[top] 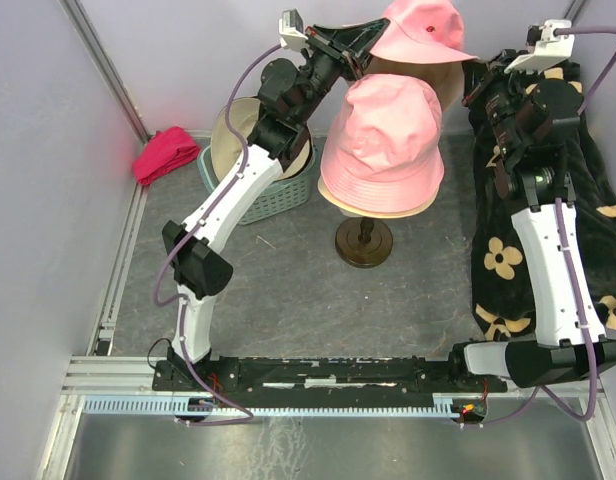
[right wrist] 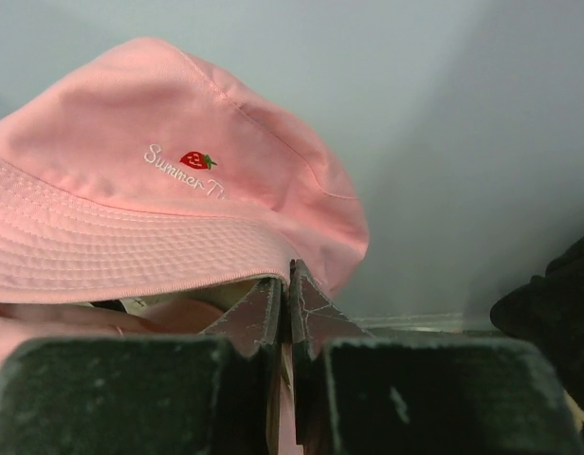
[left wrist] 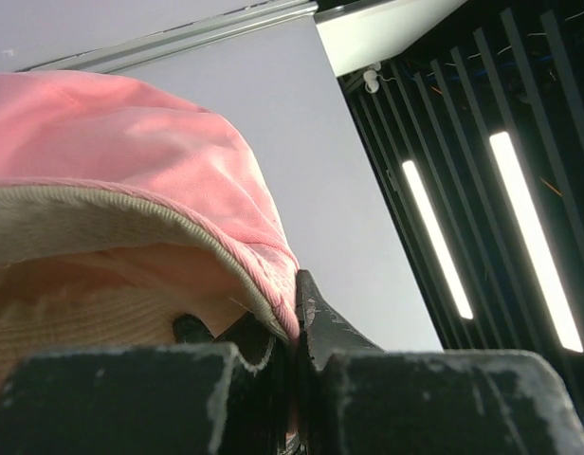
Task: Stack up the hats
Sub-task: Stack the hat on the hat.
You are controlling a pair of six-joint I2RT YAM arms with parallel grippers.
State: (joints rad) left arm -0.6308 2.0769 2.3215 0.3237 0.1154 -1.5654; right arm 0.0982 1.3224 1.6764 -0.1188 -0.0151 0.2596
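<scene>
We are mid-placement: the left gripper (left wrist: 294,284) is clamped on the brim of a pink hat (top: 423,28), held high near the table's far edge, above the pink-topped stack (top: 383,140) on its stand (top: 364,240). The right gripper (right wrist: 288,275) has its fingers pressed together at that brim's right side; whether they pinch fabric we cannot tell. Next, we judge, the hat must be centred and lowered over the stack. 1 cream hat (top: 226,125) sits in the basket (top: 216,180) toward the far left corner. Grey table (top: 288,300), pale walls, flowered black cloth (top: 503,260) along the right edge.
</scene>
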